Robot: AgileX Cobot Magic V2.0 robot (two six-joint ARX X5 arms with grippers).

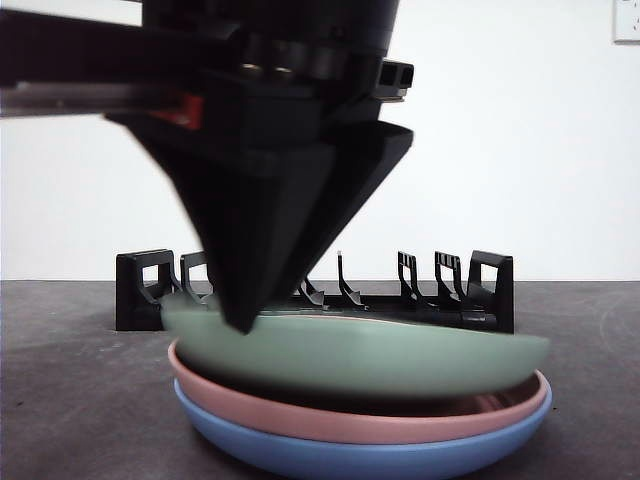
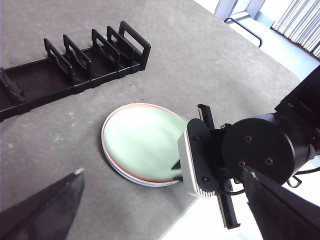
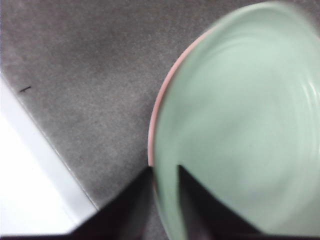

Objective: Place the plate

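The right pincer (image 3: 165, 200) is pinching the rim of the green plate (image 1: 380, 355), one jaw above and one below, and that edge is being let down onto the pink plate (image 1: 400, 425) and blue plate (image 1: 380, 458) stacked beneath. A good placing is one that lowers the edge gently and lets go, so the plate neither slips nor drags the pink one, and is left resting on top. The left pincer (image 2: 165, 210) is waiting spread above the desk (image 2: 210, 55).
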